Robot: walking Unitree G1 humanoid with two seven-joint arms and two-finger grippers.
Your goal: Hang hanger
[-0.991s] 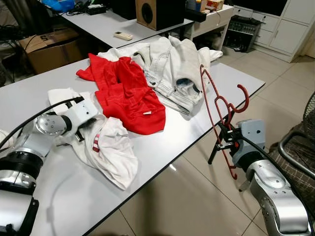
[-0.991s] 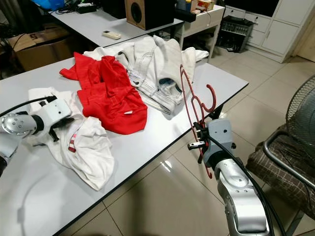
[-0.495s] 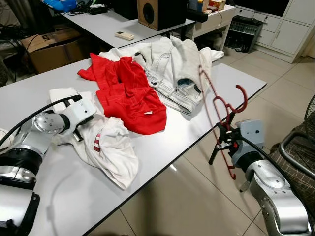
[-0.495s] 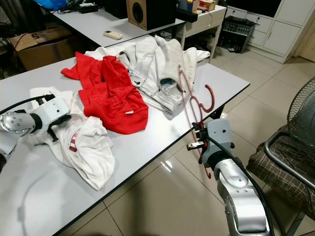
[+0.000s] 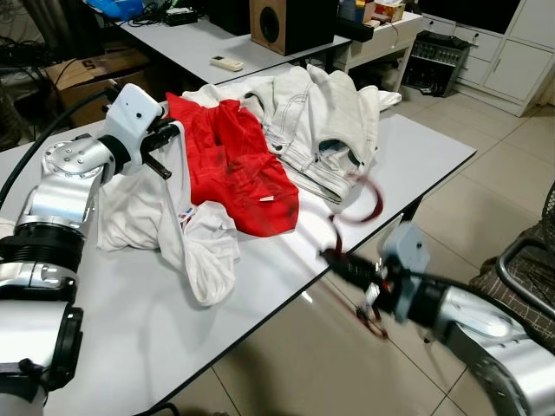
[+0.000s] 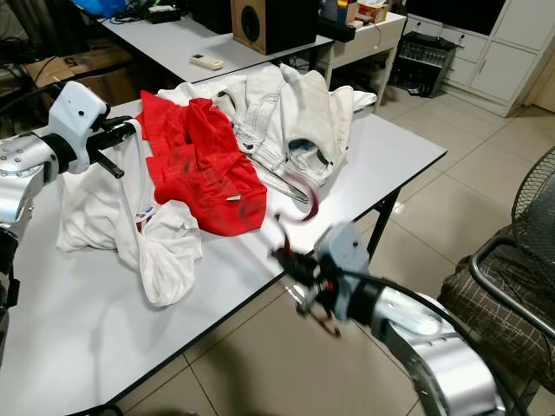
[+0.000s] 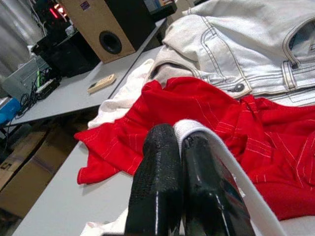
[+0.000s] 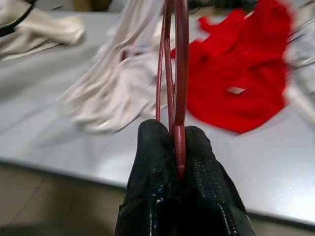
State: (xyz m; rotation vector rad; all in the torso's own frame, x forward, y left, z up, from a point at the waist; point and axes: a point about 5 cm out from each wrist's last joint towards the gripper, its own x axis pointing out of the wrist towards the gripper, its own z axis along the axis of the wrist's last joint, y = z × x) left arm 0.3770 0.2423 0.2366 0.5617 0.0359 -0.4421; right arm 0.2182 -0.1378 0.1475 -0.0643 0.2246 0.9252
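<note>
Nearest to me, my right jaws (image 8: 174, 147) are clamped tight on the thin dark red wire hanger (image 8: 173, 64), which I hold out low off the front edge of the grey desk (image 5: 139, 321); in the head views it is smeared by motion, its hook (image 5: 371, 195) curling up over the desk's edge while the rest trails towards my wrist above the glossy tiled floor (image 5: 286, 364). Along that wrist's view the hanger's wires run straight away from the fingertips (image 8: 197, 147), with the desk and clothes beyond them. On my left side, my left jaws (image 7: 174, 147) are raised above the desk and pinched shut on a fold of the white cotton T-shirt (image 5: 165, 225), lifting it so the cloth drapes down from the black fingers (image 7: 157, 167) to a heap on the desk. Just beyond the T-shirt lies a crumpled bright red garment (image 5: 238, 165), touching it, and behind that, overlapping its far edge, a pair of pale washed denim jeans (image 5: 321, 113). Farther back stands a second grey desk (image 5: 199, 43) with a cream remote control (image 5: 225, 62) and a brown wooden loudspeaker (image 5: 290, 22); a brown cardboard box (image 5: 82, 74) sits between the desks at left, and white cabinets (image 5: 512, 43) are at far right.
</note>
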